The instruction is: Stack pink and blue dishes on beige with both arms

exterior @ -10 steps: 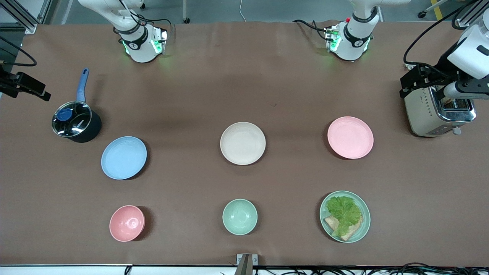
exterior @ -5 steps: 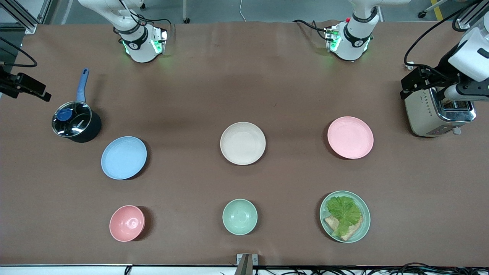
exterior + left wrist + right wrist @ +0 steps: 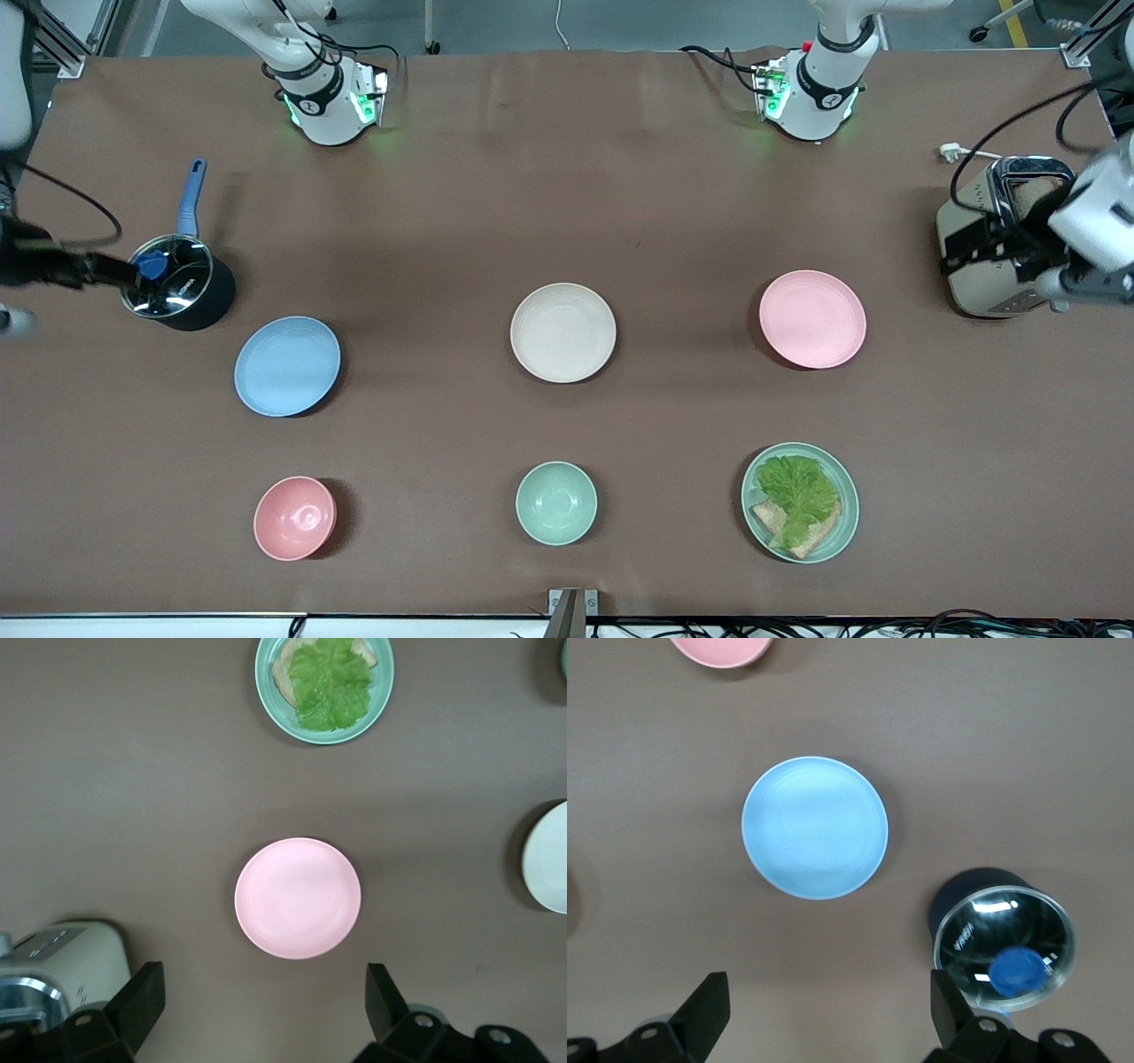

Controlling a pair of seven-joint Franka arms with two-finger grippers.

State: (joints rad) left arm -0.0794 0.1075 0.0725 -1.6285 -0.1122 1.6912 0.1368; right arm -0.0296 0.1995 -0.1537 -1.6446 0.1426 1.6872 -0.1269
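Tools on both arms stood wide open and held nothing. In the left wrist view the left tool showed its two black fingers spread well apart at the lower edge of the frame, with the pink plate lying flat on the brown worktop between and just above them in the picture; neither finger touched it. In the front view this tool hung at the right edge of the frame, over the toaster.

The right tool was just as wide, its fingers at the bottom of its wrist view, with the blue plate in the middle of that frame, untouched, and the lidded pot at lower right beside one finger. In the front view this tool sat at the left edge, over the pot.

Across the front view the three task plates lay apart in a row at mid-height: the blue plate toward the left, the beige plate at the centre, bare, and the pink plate toward the right. Lower in the frame sat a pink bowl, a green bowl and a green plate bearing lettuce and bread.
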